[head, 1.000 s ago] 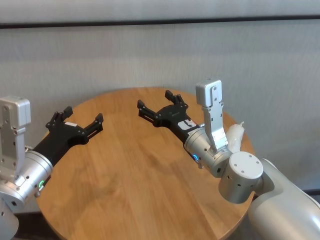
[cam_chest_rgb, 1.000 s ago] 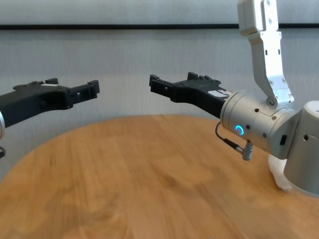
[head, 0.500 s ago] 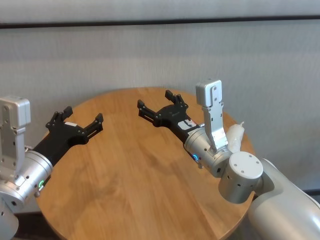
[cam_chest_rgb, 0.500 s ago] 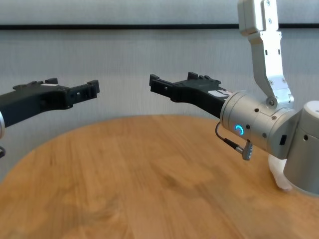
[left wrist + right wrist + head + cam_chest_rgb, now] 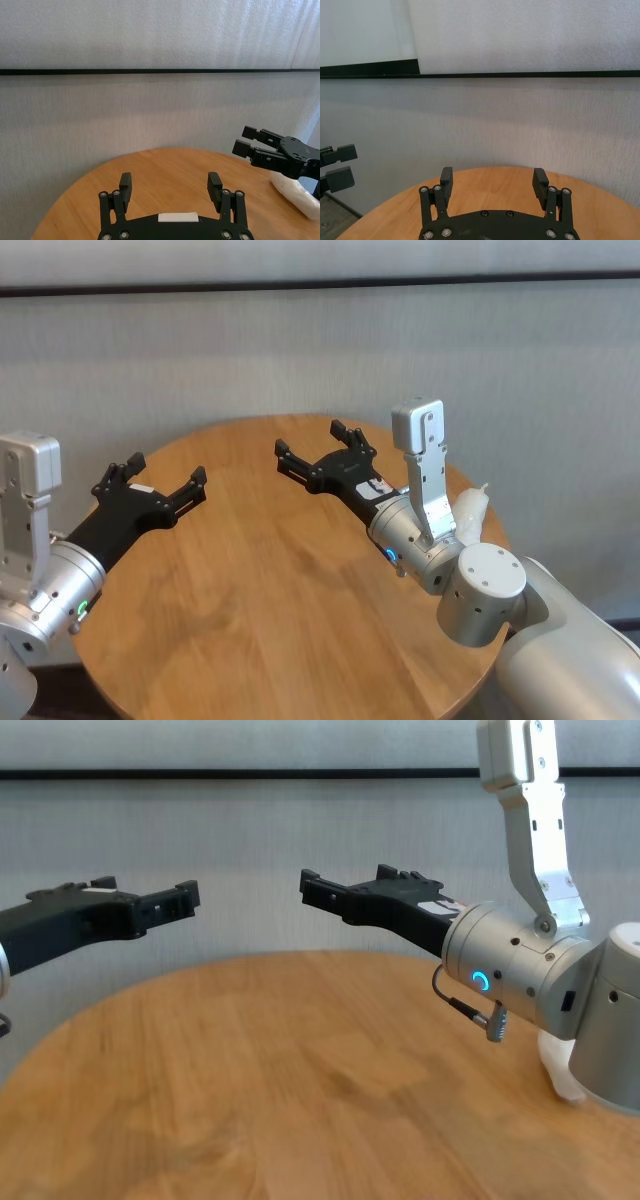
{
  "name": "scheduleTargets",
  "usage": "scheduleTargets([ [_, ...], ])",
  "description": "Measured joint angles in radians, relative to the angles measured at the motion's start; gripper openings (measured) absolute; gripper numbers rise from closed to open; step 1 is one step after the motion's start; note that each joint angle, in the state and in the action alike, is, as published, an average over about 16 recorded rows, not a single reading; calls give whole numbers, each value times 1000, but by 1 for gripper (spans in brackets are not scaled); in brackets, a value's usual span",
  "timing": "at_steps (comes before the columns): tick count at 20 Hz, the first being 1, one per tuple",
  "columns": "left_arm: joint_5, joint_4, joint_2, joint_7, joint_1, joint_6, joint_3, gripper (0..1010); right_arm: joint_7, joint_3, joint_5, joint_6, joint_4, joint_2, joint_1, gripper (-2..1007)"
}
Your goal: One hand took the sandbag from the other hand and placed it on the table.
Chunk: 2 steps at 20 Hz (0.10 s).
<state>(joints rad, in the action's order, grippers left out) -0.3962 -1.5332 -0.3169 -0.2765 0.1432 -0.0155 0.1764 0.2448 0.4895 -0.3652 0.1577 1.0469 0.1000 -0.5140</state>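
The white sandbag [image 5: 472, 510] lies on the round wooden table [image 5: 250, 590] at its right edge, partly hidden behind my right forearm. It also shows in the left wrist view [image 5: 298, 195] and, as a small white lump, in the chest view [image 5: 558, 1072]. My right gripper [image 5: 312, 442], with the blue ring light, is open and empty. It hovers above the far middle of the table, apart from the bag. My left gripper [image 5: 162, 476], with the green ring light, is open and empty above the table's left edge. The two grippers are well apart.
A grey wall [image 5: 320, 350] with a dark horizontal stripe stands just behind the table. The table's middle and near part [image 5: 250, 1070] show bare wood. My right arm's silver upright link [image 5: 424, 465] rises above the right side.
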Motion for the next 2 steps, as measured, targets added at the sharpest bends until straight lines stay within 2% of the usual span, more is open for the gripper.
scheduleTargets([
  [2,0,0,0,0,0,0,0,1000,0,0,0,0,0,0,0,1001],
])
